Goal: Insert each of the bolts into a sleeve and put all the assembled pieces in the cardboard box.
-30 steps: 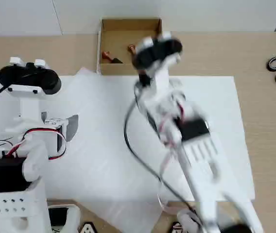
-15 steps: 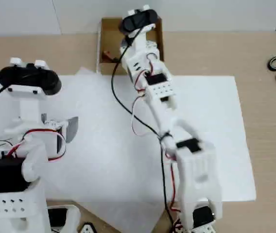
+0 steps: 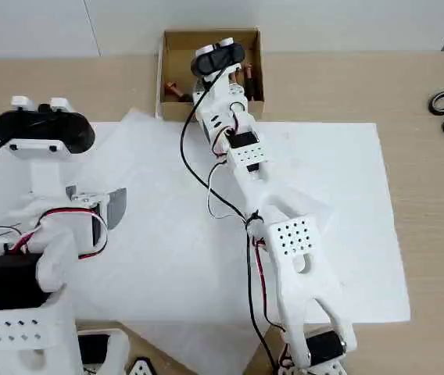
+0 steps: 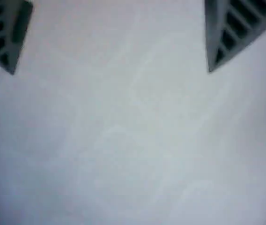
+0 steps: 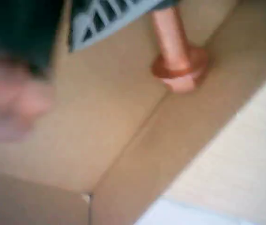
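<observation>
Because the orange bolt-and-sleeve piece [image 5: 175,51] sits with its flanged end right at the fold where the floor of the cardboard box [image 5: 100,108] meets a side wall, the drop-off looks nearly done but not safe. The likeliest trouble is the wall itself. A piece let go while leaning on it could tip or roll, and the bolt could slide back out of its sleeve. If the piece is in fact gripped and the arm lifts away without letting go, it would be carried back out over the rim. A low or sideways exit could also catch the cardboard and push the light box across the table, or disturb another orange piece [image 3: 175,91] lying near the box's opposite wall.

The right gripper [image 3: 223,76] is reached out over the box and points down into it, with the piece's shaft running out from under it. Whether it grips that shaft or has let it go cannot be told from these views.

The left gripper [image 4: 110,70] is well apart from the box, over the white foam sheet [image 3: 152,234]. Its jaws are spread wide, with nothing between them but bare sheet, and they touch nothing.
</observation>
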